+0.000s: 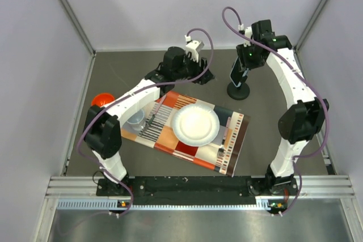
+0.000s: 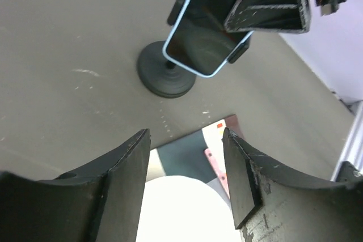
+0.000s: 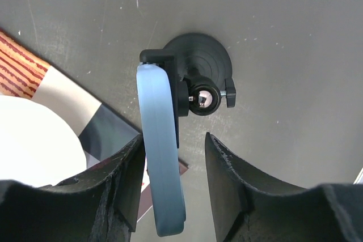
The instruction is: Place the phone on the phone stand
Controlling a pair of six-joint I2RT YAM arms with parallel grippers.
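Note:
The phone (image 3: 160,162) stands upright on edge in the clamp head of the black phone stand (image 3: 199,55); its light blue rim faces the right wrist camera. In the left wrist view its black screen (image 2: 204,32) sits in the clamp above the round base (image 2: 166,76). My right gripper (image 3: 173,182) is open around the phone's top; the phone is close to the left finger (image 3: 127,179) and clear of the right one. In the top view the right gripper (image 1: 247,56) hovers over the stand (image 1: 239,90). My left gripper (image 2: 186,168) is open and empty, left of the stand (image 1: 199,76).
A patterned placemat (image 1: 235,140) lies mid-table with a white plate (image 1: 195,124), a clear cup (image 1: 136,120) and cutlery (image 1: 152,122) on it. An orange-red object (image 1: 102,99) sits at the left wall. Grey walls enclose the table.

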